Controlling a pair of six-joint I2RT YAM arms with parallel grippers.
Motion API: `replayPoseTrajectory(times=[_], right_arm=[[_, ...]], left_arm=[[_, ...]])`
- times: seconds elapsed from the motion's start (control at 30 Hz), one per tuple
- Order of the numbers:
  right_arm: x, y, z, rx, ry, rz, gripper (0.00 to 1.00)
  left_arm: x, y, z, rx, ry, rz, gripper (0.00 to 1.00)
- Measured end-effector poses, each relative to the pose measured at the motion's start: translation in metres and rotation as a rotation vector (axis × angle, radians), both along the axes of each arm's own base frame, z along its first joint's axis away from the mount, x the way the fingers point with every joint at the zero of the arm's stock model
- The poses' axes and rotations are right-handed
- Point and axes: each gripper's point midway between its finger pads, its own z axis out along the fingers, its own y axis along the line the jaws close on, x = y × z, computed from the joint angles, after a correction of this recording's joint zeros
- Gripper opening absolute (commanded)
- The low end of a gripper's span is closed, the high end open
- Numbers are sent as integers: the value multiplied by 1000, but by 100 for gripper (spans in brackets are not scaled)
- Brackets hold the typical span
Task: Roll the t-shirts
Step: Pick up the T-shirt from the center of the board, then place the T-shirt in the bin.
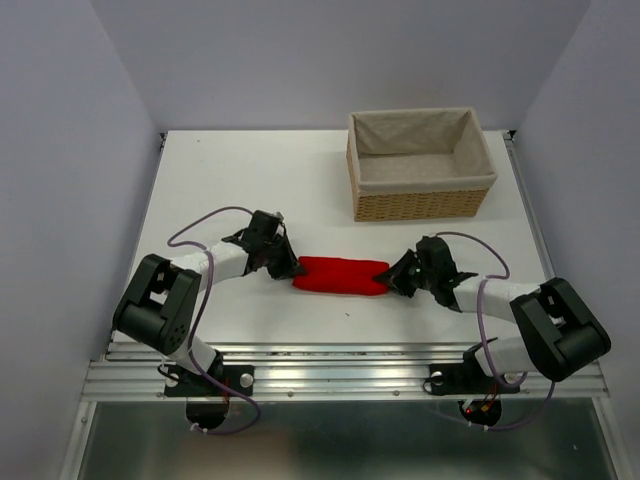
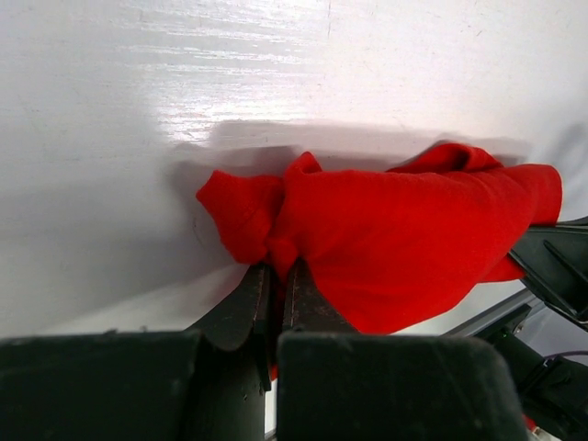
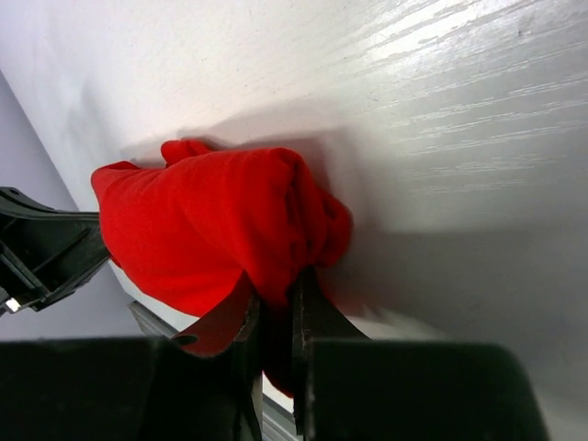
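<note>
The plain bright red t-shirt [image 1: 340, 275] of soft thin cloth lies as a long, loose bundle on the white counter [image 1: 250, 180]. It is on the near side of the rectangular cloth-lined wicker basket [image 1: 415, 205], well apart from it and reaching out past the basket's left wall. The left claw [image 1: 290, 268] is pinched narrow on the end beyond that wall. The right claw [image 1: 388, 277] is pinched narrow on the end in line with the basket's left part.

The step in hand looks like securing both ends so the roll can be tightened or carried. To do it well, the two claws should move together and level. Pulling the ends apart would likely draw the layers out flat. Each claw holds only a small fold, so a quick move could let the thin cloth slip free.

The top view alone shows the basket, both arms and the bundle's full length, but not how the jaws stand. The left wrist view shows a small tuft gathered between nearly closed fingers. The right wrist view shows the overlapped folds at its end, with cloth between the fingers.
</note>
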Motion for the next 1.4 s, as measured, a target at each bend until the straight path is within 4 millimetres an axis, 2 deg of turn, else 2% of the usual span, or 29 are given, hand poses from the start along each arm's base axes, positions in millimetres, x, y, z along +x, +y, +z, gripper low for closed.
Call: replayPoseTrajectory(times=[0.17, 0.33, 0.6, 0.83, 0.87, 0.9, 0.97, 1.0, 1.03, 1.1, 1.17, 1.27, 1.4], right_arm=[[1, -11, 10, -85, -5, -5, 1], [5, -22, 33, -167, -35, -6, 1], [20, -34, 94, -227, -157, -37, 1], [42, -46, 165, -309, -293, -69, 1], [48, -48, 181, -331, -322, -75, 1], [51, -50, 189, -343, -337, -78, 1], [68, -54, 221, -371, -405, -103, 1], [76, -57, 236, -388, -434, -112, 1], [82, -60, 244, -402, -451, -118, 1], [103, -69, 267, -433, -492, -145, 1], [123, -81, 283, -464, -519, -173, 1], [148, -99, 295, -507, -532, -202, 1], [180, -126, 298, -575, -523, -237, 1]], left_arm=[[0, -4, 5, 4, 1, -12, 0], [3, -13, 31, -12, -39, -32, 0], [22, -21, 107, -61, -183, -18, 0], [42, -31, 181, -87, -299, -18, 0], [46, -33, 196, -91, -324, -19, 0], [51, -35, 212, -100, -355, -20, 0], [60, -38, 235, -110, -404, -15, 0], [68, -42, 253, -116, -440, -15, 0], [72, -44, 262, -120, -458, -15, 0], [91, -53, 292, -129, -522, -17, 0], [106, -63, 310, -139, -562, -24, 0], [126, -80, 322, -141, -590, -41, 0], [155, -109, 321, -137, -608, -71, 0]])
